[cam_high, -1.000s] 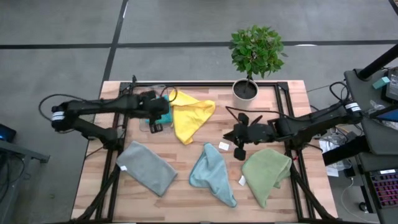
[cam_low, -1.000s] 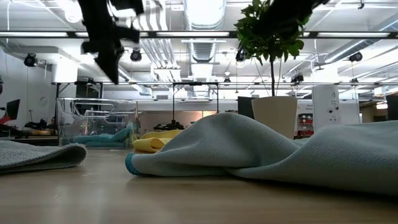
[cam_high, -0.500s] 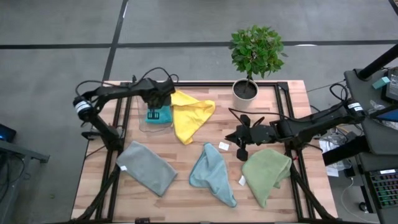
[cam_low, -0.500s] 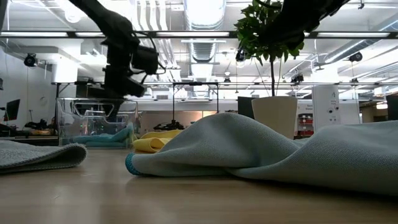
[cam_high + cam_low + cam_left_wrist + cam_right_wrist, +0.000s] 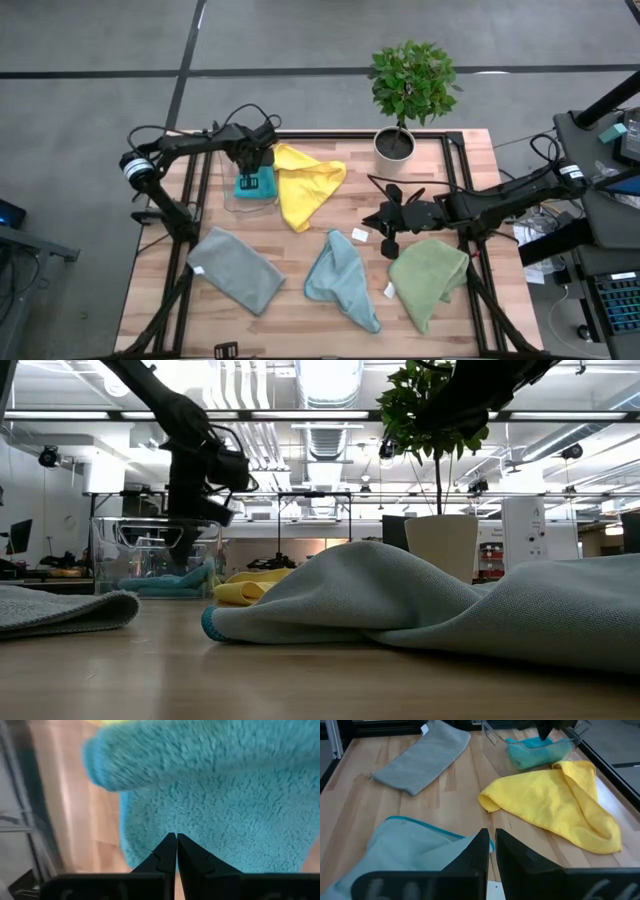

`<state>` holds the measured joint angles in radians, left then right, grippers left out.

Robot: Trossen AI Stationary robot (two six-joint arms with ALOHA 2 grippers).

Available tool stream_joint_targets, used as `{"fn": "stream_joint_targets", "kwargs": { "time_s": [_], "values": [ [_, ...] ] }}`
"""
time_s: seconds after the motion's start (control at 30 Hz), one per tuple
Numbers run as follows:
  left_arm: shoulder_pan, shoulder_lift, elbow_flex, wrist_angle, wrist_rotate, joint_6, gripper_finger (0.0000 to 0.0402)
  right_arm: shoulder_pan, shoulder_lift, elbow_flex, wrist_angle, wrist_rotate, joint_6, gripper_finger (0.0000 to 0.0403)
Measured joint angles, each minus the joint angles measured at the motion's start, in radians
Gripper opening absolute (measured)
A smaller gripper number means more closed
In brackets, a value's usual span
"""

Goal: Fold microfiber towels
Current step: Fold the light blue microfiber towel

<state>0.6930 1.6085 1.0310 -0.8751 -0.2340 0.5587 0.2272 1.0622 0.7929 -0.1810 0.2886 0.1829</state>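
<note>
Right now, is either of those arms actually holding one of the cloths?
No. The left tool is shut empty just above the teal towel in the clear bin. The right tool is shut over the table, empty.

Teal towel (image 5: 254, 184) bunched in bin; yellow (image 5: 305, 186), grey (image 5: 236, 269), light blue (image 5: 343, 279), olive (image 5: 428, 276) lying on table

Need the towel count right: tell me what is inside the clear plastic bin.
Inside the clear plastic bin lies one teal microfiber towel, bunched up. The left pincer is shut just above it, hiding part; anything beneath the towel cannot be seen.
</note>
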Motion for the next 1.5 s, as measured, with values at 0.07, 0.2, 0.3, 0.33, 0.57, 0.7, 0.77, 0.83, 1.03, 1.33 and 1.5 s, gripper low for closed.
{"fn": "stream_joint_targets", "kwargs": {
  "time_s": [0.07,0.2,0.3,0.33,0.57,0.7,0.77,0.83,1.03,1.33,1.5],
  "values": [
    [0.0,0.0,-0.033,0.031,0.001,-0.001,0.0,0.0,0.0,0.0,0.0,0.0,0.0,0.0022],
    [0.0,0.0,-0.087,0.124,0.001,-0.003,0.0,0.0,0.0,0.0,0.0,0.0,-0.001,0.0022],
    [0.001,0.0,-0.104,0.132,-0.001,-0.032,0.0,0.0,0.0,0.0,0.0,0.0,0.0,0.0022],
    [0.001,0.0,-0.105,0.128,-0.003,-0.051,0.0,0.0,0.0,0.0,0.0,0.0,0.0,0.0022],
    [0.003,-0.002,-0.101,0.061,-0.009,-0.193,0.0,0.0,0.0,0.0,0.001,0.0,0.0,0.0022],
    [0.003,-0.003,-0.1,0.02,-0.024,-0.237,0.0,0.0,0.0,0.0,0.008,0.0,0.0,0.0022],
    [0.001,-0.008,-0.1,0.03,-0.027,-0.232,0.0,0.0,0.0,0.0,0.008,0.0,0.0,0.0022],
    [-0.001,-0.018,-0.1,0.044,-0.028,-0.211,0.0,0.0,0.0,0.0,0.008,0.0,0.0,0.0022],
    [0.0,-0.042,-0.101,0.136,-0.028,-0.142,0.0,0.0,0.0,0.0,0.009,0.0,0.0,0.0022],
    [0.015,-0.001,-0.149,0.238,-0.035,-0.138,0.0,0.0,0.0,0.0,0.012,0.0,0.0,0.0022],
    [0.014,-0.002,-0.166,0.177,-0.088,-0.211,0.0,0.0,0.0,0.0,0.012,0.0,-0.001,0.0022]
  ]
}}
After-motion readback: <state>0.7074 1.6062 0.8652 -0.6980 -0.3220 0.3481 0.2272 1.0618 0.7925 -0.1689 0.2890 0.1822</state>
